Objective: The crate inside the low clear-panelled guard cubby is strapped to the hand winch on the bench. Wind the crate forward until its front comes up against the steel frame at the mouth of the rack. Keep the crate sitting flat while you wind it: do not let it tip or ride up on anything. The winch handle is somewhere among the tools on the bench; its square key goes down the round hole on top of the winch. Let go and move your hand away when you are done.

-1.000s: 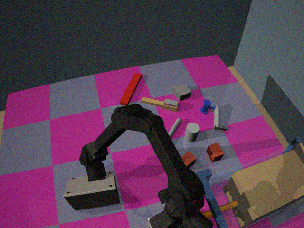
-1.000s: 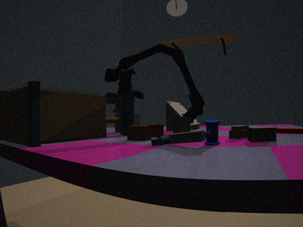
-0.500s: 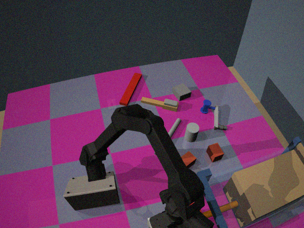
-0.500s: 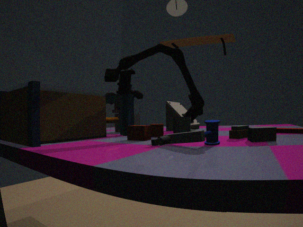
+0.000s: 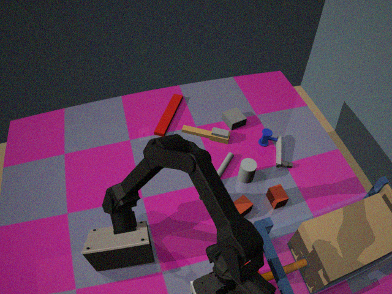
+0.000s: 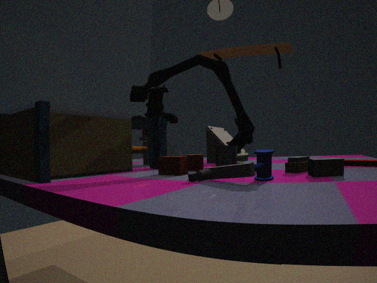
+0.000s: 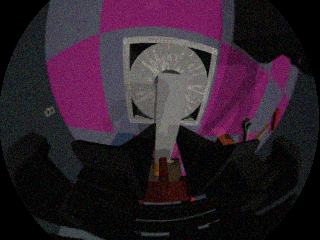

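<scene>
My gripper point(image 7: 166, 127) point(image 5: 236, 269) is shut on the grey winch handle point(image 7: 168, 117). The handle runs from my fingers to the middle of the winch point(image 7: 170, 71), a round grey drum in a square frame right below me. In the top view the arm hides most of the winch. The tan crate point(image 5: 342, 240) point(image 6: 88, 142) sits inside the clear-panelled cubby at the right. An orange strap point(image 5: 290, 267) runs from the crate past the blue steel frame point(image 5: 269, 243) point(image 6: 156, 137). A short gap shows between the crate's front and the frame.
Loose tools lie on the checked bench: a red bar point(image 5: 168, 114), a tan tool with a grey block point(image 5: 206, 133), a grey cube point(image 5: 234, 118), a blue spool point(image 5: 266, 136) point(image 6: 263, 164), a grey bar point(image 5: 278, 152), a grey cylinder point(image 5: 247, 169), a grey rod point(image 5: 225, 164) and two orange cubes point(image 5: 243, 204) point(image 5: 277, 196).
</scene>
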Robot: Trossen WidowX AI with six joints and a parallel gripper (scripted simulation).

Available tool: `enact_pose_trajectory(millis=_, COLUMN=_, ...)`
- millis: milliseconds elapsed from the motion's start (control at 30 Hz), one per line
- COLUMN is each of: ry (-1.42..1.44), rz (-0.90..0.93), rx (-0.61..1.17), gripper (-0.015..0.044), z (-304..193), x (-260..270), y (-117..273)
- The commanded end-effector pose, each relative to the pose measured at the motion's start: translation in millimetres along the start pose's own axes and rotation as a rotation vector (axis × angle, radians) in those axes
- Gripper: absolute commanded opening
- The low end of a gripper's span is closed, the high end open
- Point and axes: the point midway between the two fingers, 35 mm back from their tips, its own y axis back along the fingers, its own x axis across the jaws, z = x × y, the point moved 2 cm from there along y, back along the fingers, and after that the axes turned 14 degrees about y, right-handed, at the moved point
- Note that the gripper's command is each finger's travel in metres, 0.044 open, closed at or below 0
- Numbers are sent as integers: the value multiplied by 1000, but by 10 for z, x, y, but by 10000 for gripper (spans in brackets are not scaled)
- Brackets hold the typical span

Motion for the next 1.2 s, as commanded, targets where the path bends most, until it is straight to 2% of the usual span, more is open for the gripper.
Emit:
enact_pose_trajectory(millis=0, ry=-12, rz=-3, rx=-9, gripper=0, z=9, x=5, y=-39)
enact_pose_trajectory(millis=500, ry=-56, rz=4, rx=-11, gripper=0, z=13, x=23, y=-42)
enact_pose_trajectory(millis=1167, ry=87, rz=-17, rx=-5, gripper=0, z=2, x=-33, y=-38)
